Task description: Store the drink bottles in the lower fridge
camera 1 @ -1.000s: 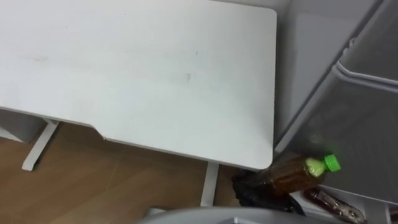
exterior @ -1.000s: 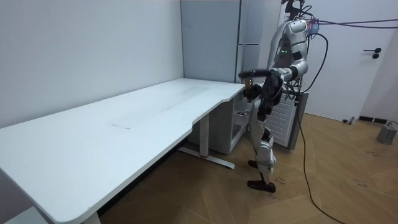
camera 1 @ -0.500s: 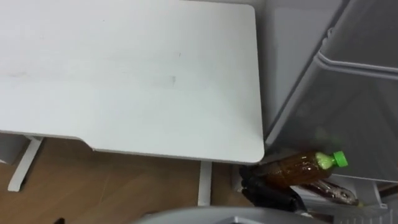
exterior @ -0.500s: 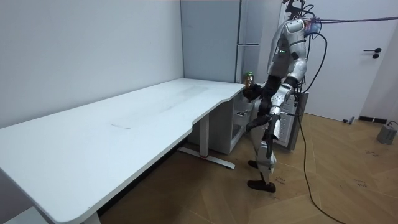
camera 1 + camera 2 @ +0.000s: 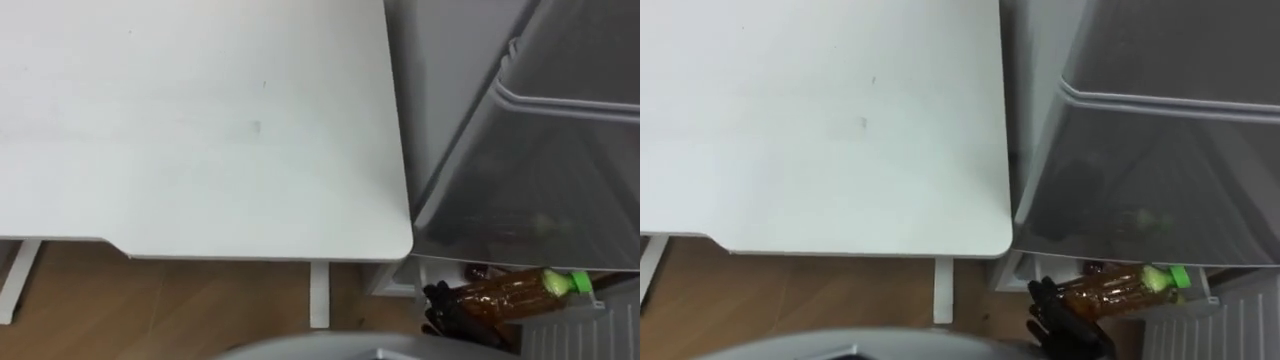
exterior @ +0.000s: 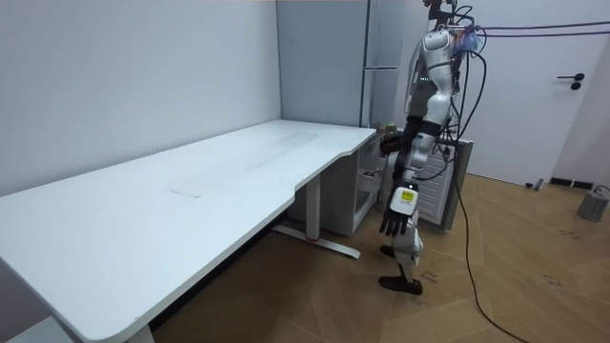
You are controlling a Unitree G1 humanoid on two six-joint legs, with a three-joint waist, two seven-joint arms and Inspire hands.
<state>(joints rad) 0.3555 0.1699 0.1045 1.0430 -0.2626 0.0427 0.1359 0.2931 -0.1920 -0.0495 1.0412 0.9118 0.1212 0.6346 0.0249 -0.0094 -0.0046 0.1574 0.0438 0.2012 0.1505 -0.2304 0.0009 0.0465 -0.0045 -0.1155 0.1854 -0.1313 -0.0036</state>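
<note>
A brown tea bottle (image 5: pixel 510 292) with a green cap (image 5: pixel 580 284) lies sideways in my right hand (image 5: pixel 450 310), cap pointing right. The dark fingers are curled round its base. It hangs just below the lower edge of the grey fridge's upper part (image 5: pixel 520 150), at the opening beneath. The right eye view shows the same bottle (image 5: pixel 1110 283) and hand (image 5: pixel 1065 310). In the room view I stand at the table's far end facing the fridge (image 6: pixel 381 38). My left hand (image 6: pixel 394 221) hangs relaxed at my side there.
The white table (image 5: pixel 200 120) fills the left, its corner close to the fridge. A small dark thing (image 5: pixel 478 270) sits in the lower opening behind the bottle. A white ribbed panel (image 5: pixel 575 335) stands at the lower right. Wooden floor (image 5: pixel 150 300) lies below.
My left arm has dropped from held out in front to hanging at my side. The view has swung right toward the fridge. The bottle sits lower and further right, under the fridge's upper part.
</note>
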